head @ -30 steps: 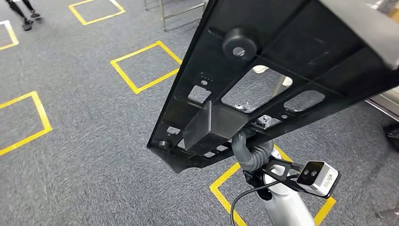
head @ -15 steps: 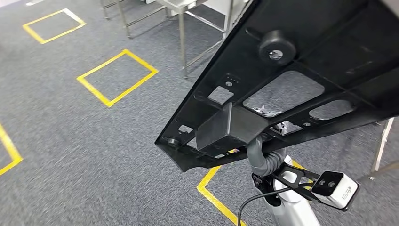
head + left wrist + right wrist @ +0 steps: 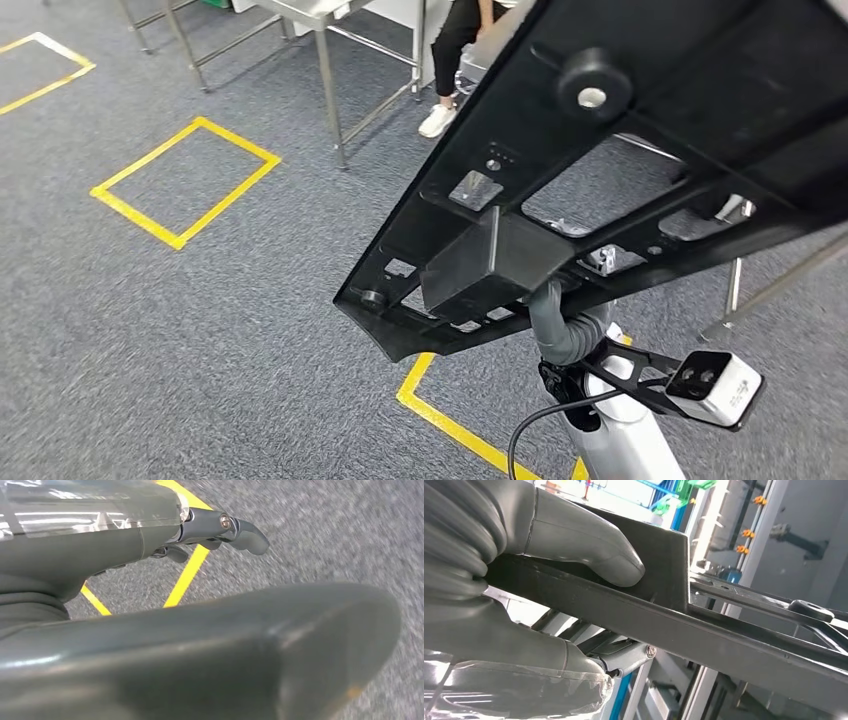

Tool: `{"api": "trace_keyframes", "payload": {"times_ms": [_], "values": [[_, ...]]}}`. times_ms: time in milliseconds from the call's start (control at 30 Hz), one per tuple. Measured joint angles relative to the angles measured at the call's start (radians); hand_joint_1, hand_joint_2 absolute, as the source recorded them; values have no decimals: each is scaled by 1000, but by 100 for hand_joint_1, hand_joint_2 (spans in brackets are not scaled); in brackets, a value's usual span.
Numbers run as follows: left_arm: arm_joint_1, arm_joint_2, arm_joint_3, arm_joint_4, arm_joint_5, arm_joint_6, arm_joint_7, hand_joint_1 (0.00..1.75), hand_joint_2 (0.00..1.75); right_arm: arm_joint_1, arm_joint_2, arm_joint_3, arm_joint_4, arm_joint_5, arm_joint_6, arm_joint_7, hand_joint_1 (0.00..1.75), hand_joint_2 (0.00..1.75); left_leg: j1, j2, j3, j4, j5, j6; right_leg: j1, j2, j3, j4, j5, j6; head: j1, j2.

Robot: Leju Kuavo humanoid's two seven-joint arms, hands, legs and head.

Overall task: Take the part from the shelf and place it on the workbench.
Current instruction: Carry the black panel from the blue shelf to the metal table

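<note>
Right hand (image 3: 524, 580): clamped on the near end of the part, thumb pressed on one face, fingers (image 3: 624, 660) curled under the opposite face; in the head view the grey wrist rises beneath the part at lower centre.
Left hand (image 3: 220, 530): fingers partly curled, holding nothing that can be seen, hanging over carpet and a yellow line; whether fully closed I cannot tell.
Part (image 3: 620, 170): one large black moulded panel with cut-outs, a round boss and a box-shaped block at its near end; carried aloft, tilted, running from lower centre to the far right.
Progress: the part is off the shelf and in hand, so the pick-up is judged complete; carrying is under way.
Remaining: reach the workbench, lower the part onto it, release.
Workbench (image 3: 320, 15): a steel-legged table stands far, left of centre; judged the likely destination, not confirmed.
Count, parts: one.
Count, floor squares (image 3: 185, 180): one full yellow taped square at left, parts of two others.
Count, persons (image 3: 450, 60): one, by the table, legs and a white shoe showing.
</note>
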Motion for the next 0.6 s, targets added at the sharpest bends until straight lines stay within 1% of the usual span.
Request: {"api": "trace_keyframes", "payload": {"times_ms": [33,67,100,133,167,200,233,267,300,333,367,400,433,467,500,533,567,600], "values": [[0,0,0,0,0,0,0,0,0,-5,0,0,1,-3,-1,5,175,175,-2,9,3,0,-3,-3,5,-20,39,-73,26,-7,0,0],[-1,0,0,0,0,0,0,0,0,-11,0,0,2,-5,-1,10,175,175,-4,18,6,0,-5,-7,10,-36,69,-130,43,-15,0,0],[0,0,0,0,0,0,0,0,0,-16,0,0,2,-7,-2,13,175,175,-5,25,9,0,-8,-12,15,-46,84,-160,49,-21,0,0],[0,-1,0,0,0,0,1,0,0,-19,1,0,3,-8,-2,16,175,175,-6,34,11,-1,-10,-18,18,-46,86,-168,47,-27,0,0],[-1,-1,0,0,0,0,1,0,0,-20,1,0,4,-9,-2,17,175,175,-7,43,15,-3,-11,-24,19,-34,85,-171,50,-31,0,0],[-2,0,0,0,0,0,2,0,0,-20,1,0,4,-9,-2,18,175,175,-6,44,18,-3,-14,-29,16,-23,86,-175,52,-36,0,0],[-3,0,0,0,0,-1,2,0,0,-21,2,0,5,-9,-1,18,175,175,-5,35,16,7,-24,-34,12,-13,90,-180,56,-41,0,0],[-4,-1,0,0,0,-1,2,0,0,-23,3,0,6,-10,-1,19,175,175,-4,16,6,36,-43,-37,8,-4,93,-186,60,-47,0,0],[-3,-1,1,0,0,-2,3,0,0,-24,6,1,7,-11,-1,19,175,175,-2,-7,-16,85,-71,-39,5,5,96,-189,62,-50,0,0],[-1,-2,1,0,0,-2,3,0,0,-26,9,2,9,-12,-1,22,175,175,-1,-26,-47,151,-104,-41,5,15,96,-190,62,-53,0,0],[2,-2,2,0,0,-2,3,0,0,-26,12,2,12,-13,-1,25,175,175,-1,-36,-81,218,-131,-43,6,28,95,-189,62,-55,0,0],[4,-2,3,0,1,-1,4,0,0,-26,15,3,14,-15,-1,30,175,175,-1,-40,-106,265,-141,-44,7,41,95,-187,61,-55,0,0],[5,-2,4,0,2,0,4,0,0,-26,17,3,16,-15,-2,34,175,175,-1,-42,-117,277,-132,-45,7,54,95,-185,60,-55,0,0],[5,-2,4,0,2,0,4,0,0,-26,19,4,18,-16,-2,37,175,175,0,-44,-111,254,-107,-45,7,67,95,-183,59,-53,0,0],[5,-2,5,0,3,1,4,0,0,-26,20,4,19,-17,-3,39,175,175,0,-44,-99,221,-81,-44,7,75,96,-181,58,-52,0,0],[4,-2,5,0,3,2,4,0,0,-26,22,4,19,-17,-3,40,175,175,0,-45,-88,192,-62,-43,7,81,97,-180,58,-51,0,0],[4,-2,5,0,3,2,4,0,0,-26,22,4,19,-17,-3,41,175,175,0,-46,-81,177,-53,-43,7,83,97,-180,57,-51,0,0],[4,-2,5,0,3,2,4,0,0,-26,22,4,19,-17,-3,41,175,175,0,-46,-81,177,-53,-43,7,83,97,-180,57,-51,0,0]]}}
